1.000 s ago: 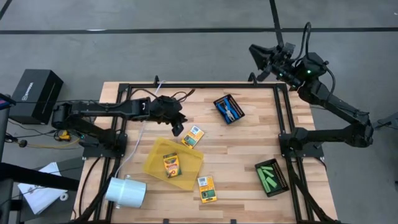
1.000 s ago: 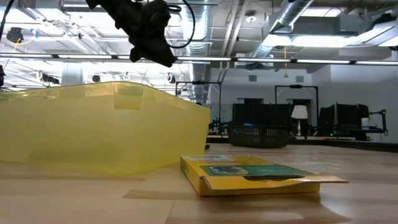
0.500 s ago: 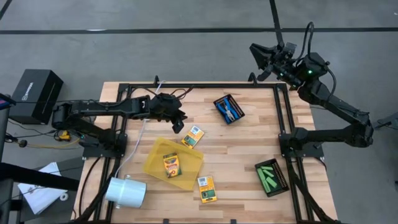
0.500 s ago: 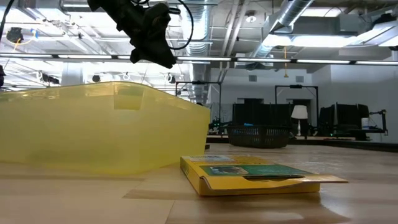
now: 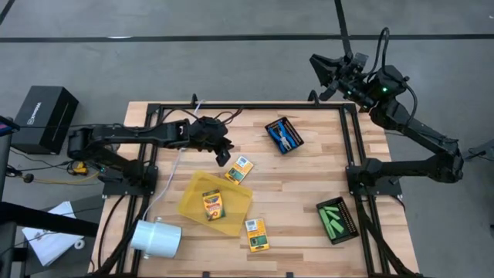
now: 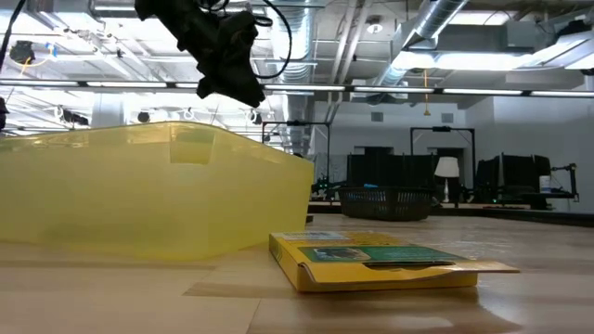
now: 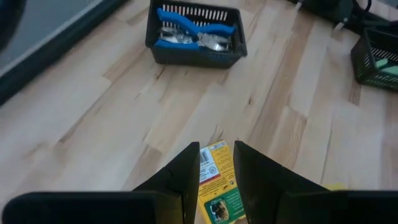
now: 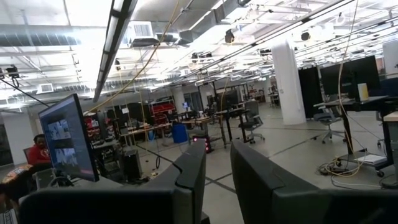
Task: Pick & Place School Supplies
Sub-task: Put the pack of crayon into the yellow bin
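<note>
The left pincer [image 5: 222, 157] is hovering empty, fingers slightly spread, above the crayon box [image 5: 240, 168] mid-desk. Descending off-centre, it is risking shoving the box aside. The right pincer [image 5: 323, 73], narrowly parted, is waiting beyond the desk's far right corner.

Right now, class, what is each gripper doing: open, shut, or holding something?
Left gripper: open a little, empty, above the crayon box by the yellow tray.
Right gripper: slightly open, empty, raised beyond the table's far edge.

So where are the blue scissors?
In the high view, the scissors lie in a black tray at the table's far middle, just beyond the crayon box.
</note>
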